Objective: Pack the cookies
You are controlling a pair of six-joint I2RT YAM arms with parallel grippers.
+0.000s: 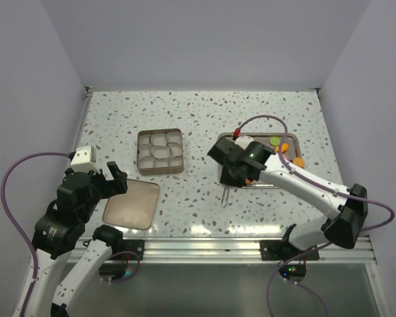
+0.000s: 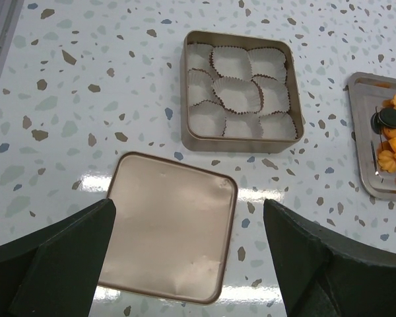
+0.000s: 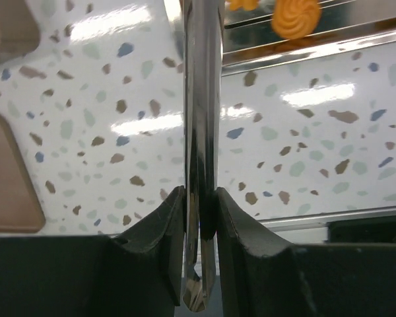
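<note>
Two dark fingers (image 3: 165, 231) of the right gripper (image 3: 199, 211) fill the bottom of the right wrist view. They squeeze tight on a pair of thin shiny metal tongs (image 3: 201, 119), one finger on each side. The tongs run straight up the middle of that view. Their two arms are pressed close together. At the top right is the edge of a flat silver metal tray (image 3: 303, 49). Small round orange cookies (image 3: 297, 16) lie in it.

In the left wrist view, the left gripper (image 2: 188, 211) has its fingers in the two bottom corners, spread wide apart. Between them, low in the middle, a flat pinkish-brown square metal lid (image 2: 165, 264) lies on the white speckled table (image 2: 86, 99). Above the lid, at the top middle, sits a square gold metal tin (image 2: 241, 146). It is near the lid but not touching it. The tin is full of white crinkly paper cups (image 2: 237, 92), packed side by side. At the right edge of this view is the tray again, with orange cookies and one dark round one in it.

From above, the right arm covers most of the tray, in the right middle of the picture. A few cookies peek out at the tray's upper right. The tongs hang over the table, just below the tray's lower left corner. All the cookies that show are in the tray.
</note>
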